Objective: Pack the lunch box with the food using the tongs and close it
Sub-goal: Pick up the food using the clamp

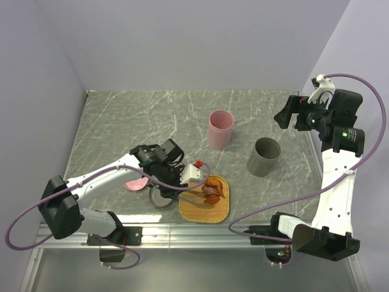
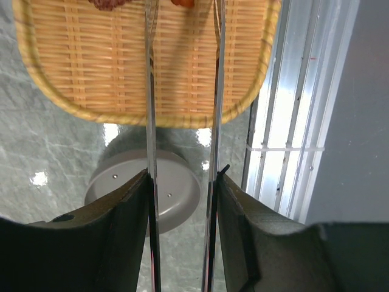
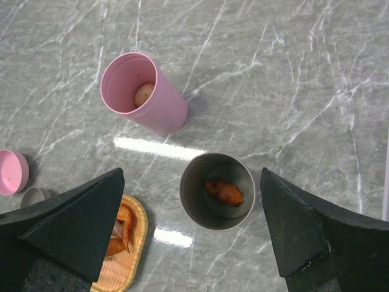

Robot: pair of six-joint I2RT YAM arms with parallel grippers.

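My left gripper (image 2: 183, 176) is shut on the tongs (image 2: 150, 91), one finger pressed against each thin arm. The tongs (image 1: 193, 196) reach out over the woven tray (image 1: 220, 213), and their tips are cut off at the top of the left wrist view, near brown-orange food (image 2: 106, 3). The tall pink cup (image 3: 143, 91) holds a pale beige ball (image 3: 144, 94). One brown-orange piece (image 3: 223, 191) lies in the tall grey cup (image 3: 217, 210). My right gripper (image 3: 191, 176) hangs open high above the grey cup, with nothing between its fingers.
A shallow grey dish (image 2: 143, 188) sits open side up beside the tray, under my left gripper. A shallow pink dish (image 1: 137, 184) lies to its left. More brown-orange food (image 1: 213, 188) lies on the tray. The metal rail (image 2: 285, 121) of the table's near edge runs close by.
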